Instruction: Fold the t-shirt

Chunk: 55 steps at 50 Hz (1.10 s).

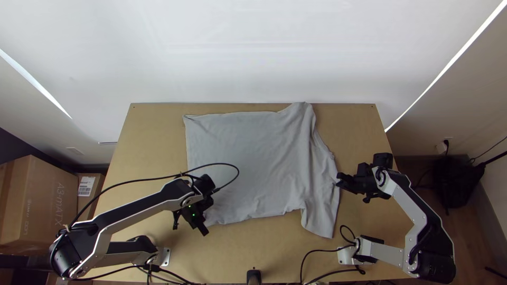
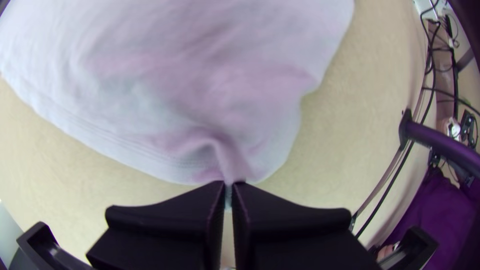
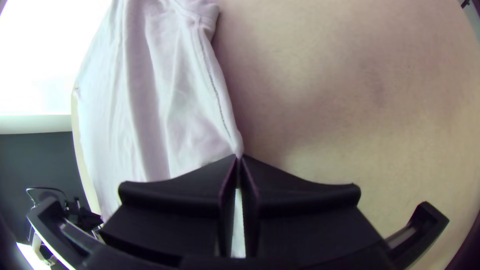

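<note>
The T-shirt (image 1: pixel 243 158) lies spread, rumpled along its three-o'clock side, in the middle of the counter (image 1: pixel 359 121). The left claw (image 2: pixel 228 192) pinches its hem corner near half past seven; the right claw (image 3: pixel 239 162) nips its edge at three. For what looks like a first fold, lift both together, keep the cloth lightly taut and carry toward twelve (mind the sleeve (image 1: pixel 319 222) at five, which could drag or curl under).

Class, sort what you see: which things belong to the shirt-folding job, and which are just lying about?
In the job:
t-shirt
left gripper, pinching it
right gripper, pinching it too

Lying about:
large cardboard box
smaller box beside it
</note>
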### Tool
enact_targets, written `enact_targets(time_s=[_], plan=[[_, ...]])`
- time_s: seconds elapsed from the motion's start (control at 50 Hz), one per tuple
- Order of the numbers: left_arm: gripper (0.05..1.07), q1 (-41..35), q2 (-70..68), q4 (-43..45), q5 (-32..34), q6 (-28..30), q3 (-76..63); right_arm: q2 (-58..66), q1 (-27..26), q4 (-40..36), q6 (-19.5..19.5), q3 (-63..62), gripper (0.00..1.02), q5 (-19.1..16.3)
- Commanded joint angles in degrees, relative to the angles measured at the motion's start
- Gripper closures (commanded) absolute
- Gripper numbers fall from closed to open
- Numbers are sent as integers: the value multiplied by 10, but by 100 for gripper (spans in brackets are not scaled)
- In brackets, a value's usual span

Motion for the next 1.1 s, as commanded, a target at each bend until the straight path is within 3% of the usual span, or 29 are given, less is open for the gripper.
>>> enact_targets(time_s=[0.0,0.36,0.52,0.68,0.8,0.92,1.08], plan=[[104,54,-30,3,2,16,-8,-10,-17,-5,4,0,100,1],[104,259,-120,36,-1,63,33,-31,-85,-34,-3,67,100,-8],[105,322,-127,114,-5,2,89,-50,-84,-56,73,144,100,-84],[105,359,-128,179,-28,-64,169,-91,-18,-25,80,214,100,-81],[105,362,-133,223,-72,-89,233,-98,30,28,103,282,100,-39],[105,374,-118,261,-119,-95,317,-54,56,42,99,385,100,-16],[105,402,-59,276,-169,-93,473,21,56,46,85,527,100,-11]])
